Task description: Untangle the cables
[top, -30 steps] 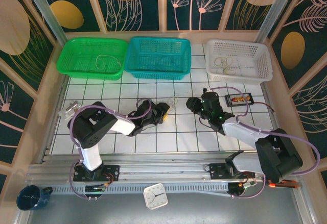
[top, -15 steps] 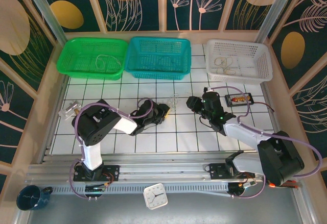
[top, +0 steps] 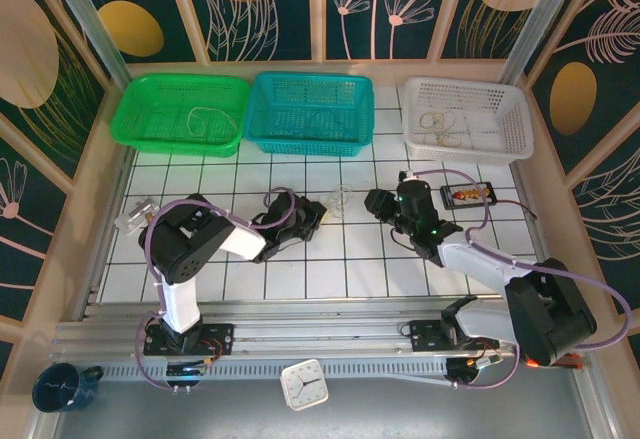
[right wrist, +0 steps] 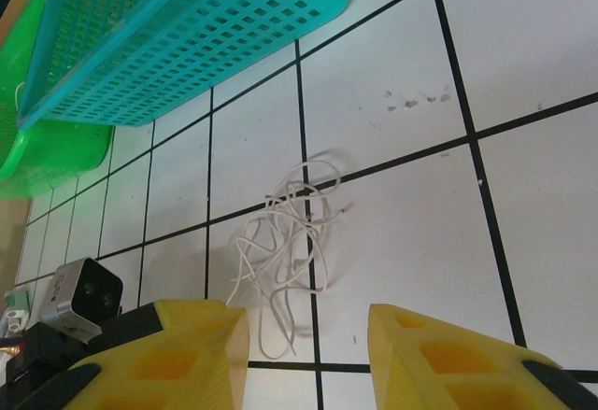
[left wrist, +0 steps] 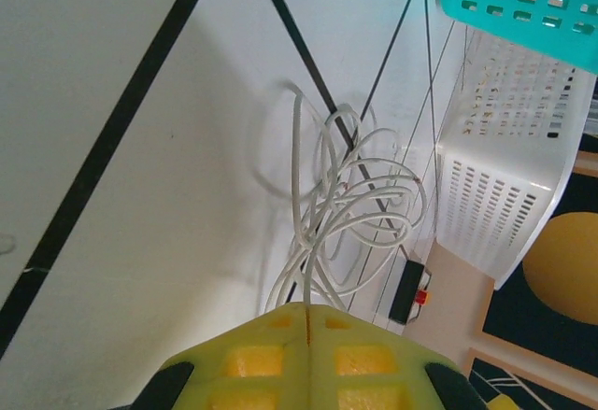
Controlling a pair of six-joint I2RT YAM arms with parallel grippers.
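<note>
Grasp step: left gripper (left wrist: 306, 321) clamps one strand of cables (left wrist: 346, 205); right gripper (right wrist: 308, 331) gapes empty. Next you draw strand free.

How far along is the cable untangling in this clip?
Done: a tan loop lies in the green basket, a few loops in the white basket. In hand: the left hand is shut on one strand of the cables; the right hand hangs open. Left: the pale tangle itself, knotted on the tiles.
</note>
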